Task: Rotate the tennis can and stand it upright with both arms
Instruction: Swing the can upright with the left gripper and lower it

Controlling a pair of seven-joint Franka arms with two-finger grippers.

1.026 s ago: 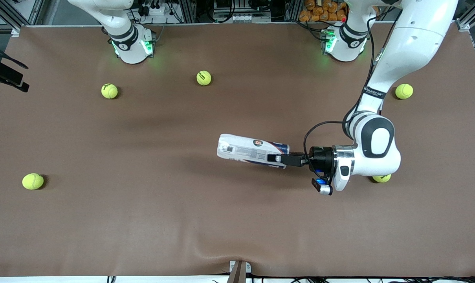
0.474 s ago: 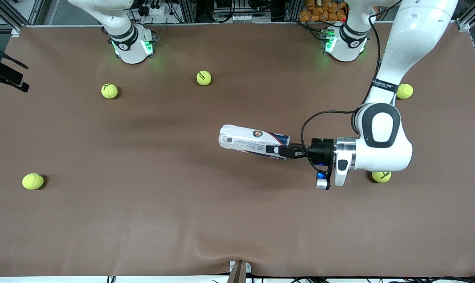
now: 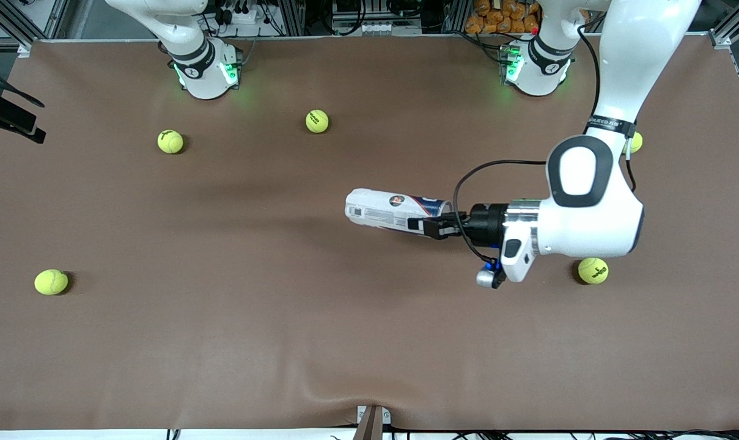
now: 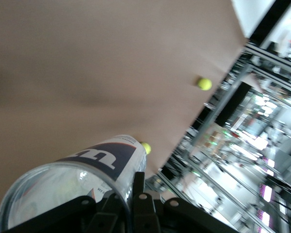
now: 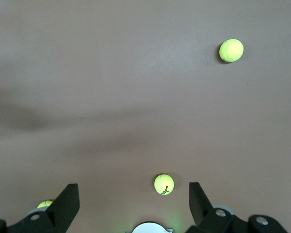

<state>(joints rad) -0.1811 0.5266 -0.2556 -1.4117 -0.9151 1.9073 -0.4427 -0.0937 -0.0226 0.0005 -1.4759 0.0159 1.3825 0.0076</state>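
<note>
The tennis can is clear and white with a navy and red label. It lies roughly level, held off the brown table over its middle. My left gripper is shut on the can's open rim end, with one finger pressed along the can's wall. The can's closed end points toward the right arm's end. In the left wrist view the can shows its silver rim and white "W". My right gripper is open and empty, high over the table near its base, at the left edge of the front view.
Yellow-green tennis balls lie scattered: two near the right arm's base, one at the right arm's end, one under the left wrist, and one partly hidden by the left arm.
The left arm has carried the can a little away from the front camera and higher, with its wrist turning. The ball under the left wrist has come into fuller view.
</note>
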